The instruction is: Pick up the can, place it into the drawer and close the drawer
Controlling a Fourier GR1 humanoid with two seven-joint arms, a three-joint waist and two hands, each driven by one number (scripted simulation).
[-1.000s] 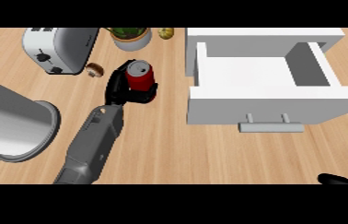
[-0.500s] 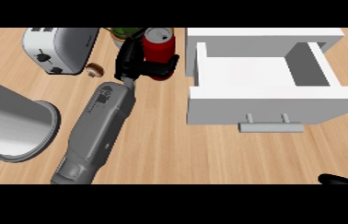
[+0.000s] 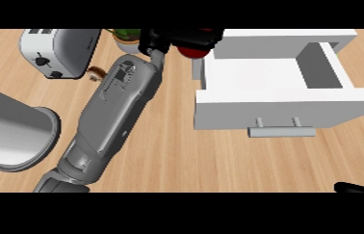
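One hand, my left hand (image 3: 165,40), is curled round the red can (image 3: 195,49) near the view's top edge, just beside the left wall of the open white drawer (image 3: 274,103). The can is held up off the wooden counter (image 3: 185,151), not yet inside the drawer. My grey left forearm (image 3: 113,112) runs diagonally from lower left. A toaster (image 3: 57,52) sits at upper left. My right hand (image 3: 348,187) barely shows at lower right; I cannot tell its state.
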